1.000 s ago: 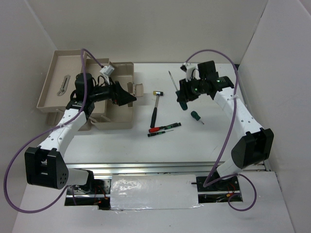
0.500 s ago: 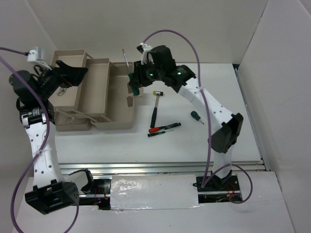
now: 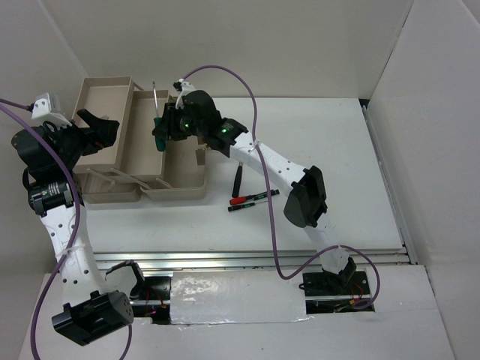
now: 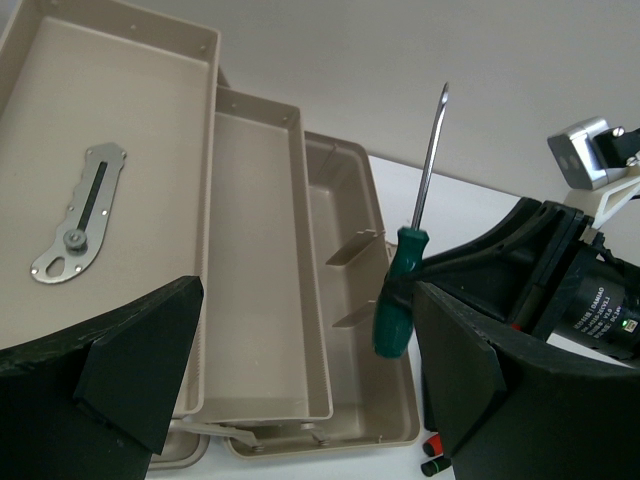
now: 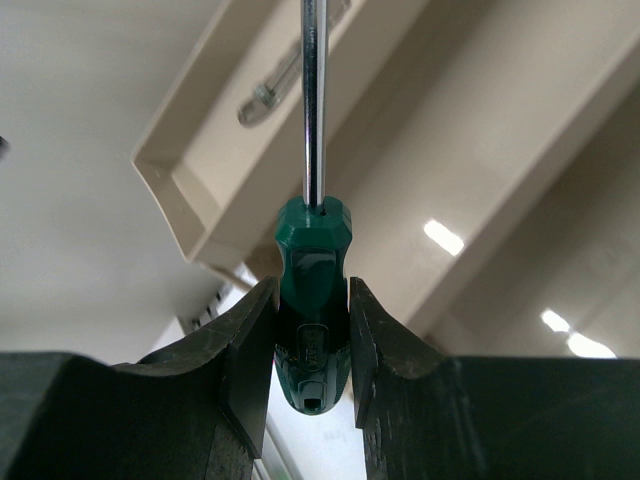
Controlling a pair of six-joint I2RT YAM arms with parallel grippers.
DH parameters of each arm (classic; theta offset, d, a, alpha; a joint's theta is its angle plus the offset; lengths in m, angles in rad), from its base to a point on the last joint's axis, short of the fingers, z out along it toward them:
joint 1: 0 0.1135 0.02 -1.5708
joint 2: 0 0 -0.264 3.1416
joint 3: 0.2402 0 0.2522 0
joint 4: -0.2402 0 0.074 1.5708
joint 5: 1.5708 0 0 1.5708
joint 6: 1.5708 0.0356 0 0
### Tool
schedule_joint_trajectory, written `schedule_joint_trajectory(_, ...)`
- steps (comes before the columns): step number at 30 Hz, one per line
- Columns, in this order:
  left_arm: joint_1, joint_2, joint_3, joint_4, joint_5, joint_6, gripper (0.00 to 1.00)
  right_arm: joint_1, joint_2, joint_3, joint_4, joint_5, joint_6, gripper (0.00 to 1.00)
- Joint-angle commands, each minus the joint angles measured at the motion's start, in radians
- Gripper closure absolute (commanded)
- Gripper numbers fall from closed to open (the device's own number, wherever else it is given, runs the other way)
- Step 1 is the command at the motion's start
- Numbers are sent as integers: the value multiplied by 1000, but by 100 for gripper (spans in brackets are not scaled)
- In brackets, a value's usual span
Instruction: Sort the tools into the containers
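Observation:
My right gripper (image 3: 160, 129) is shut on a green-handled screwdriver (image 3: 158, 132), shaft pointing up, held above the open beige toolbox (image 3: 196, 189). In the right wrist view the jaws (image 5: 312, 292) clamp the green handle (image 5: 313, 245). In the left wrist view the screwdriver (image 4: 398, 300) hangs over the deep base (image 4: 400, 425). My left gripper (image 3: 100, 127) is open and empty, its fingers over the box's left tray, looking over its trays. A silver metal tool (image 4: 78, 225) lies in the far tray (image 4: 190, 110). A red-handled (image 3: 241, 199) and a black-handled screwdriver (image 3: 251, 204) lie on the table.
The mallet's black handle (image 3: 237, 178) shows beside my right arm; its head is hidden. The middle tray (image 4: 255, 300) holds nothing. White walls close in the table on both sides and behind. The right arm stretches across the table's middle.
My right arm has swung left with the green screwdriver, from the table's right side to above the toolbox. My left gripper has drawn back left, its fingers still over the left tray.

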Motion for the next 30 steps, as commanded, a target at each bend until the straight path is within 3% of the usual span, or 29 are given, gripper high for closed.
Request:
schedule_joint_trajectory(1, 20, -35, -10, 41, -11, 12, 1, 19, 47, 74, 238, 54, 57, 100)
schedule_joint_trajectory(5, 38, -30, -19, 43, 13, 3, 1, 38, 102, 81, 312, 65, 57, 99)
schedule_joint_trajectory(9, 50, -26, -24, 40, 24, 12, 1, 53, 161, 100, 355, 74, 63, 83)
schedule_joint_trajectory(11, 52, -23, -23, 38, 26, 24, 1, 55, 175, 100, 367, 80, 63, 60)
schedule_joint_trajectory(12, 52, -20, -21, 35, 26, 27, 1, 53, 178, 104, 367, 83, 60, 42)
schedule_joint_trajectory(15, 53, -15, -26, 40, 36, 32, 1, 50, 168, 97, 362, 83, 45, 16)
schedule_joint_trajectory(19, 56, 0, -24, 64, 84, 36, 1, 30, 109, 94, 355, 79, 12, 10)
schedule_joint_trajectory(24, 10, 97, 59, -18, 182, 157, 6, -56, -86, -20, 251, 42, -84, 14)
schedule_joint_trajectory(29, -157, 227, 181, -211, 121, 376, 9, -301, -383, -310, -43, -75, -375, 22)
schedule_joint_trajectory(30, -177, 241, 188, -250, 130, 404, 9, -338, -417, -361, -93, -96, -514, 23)
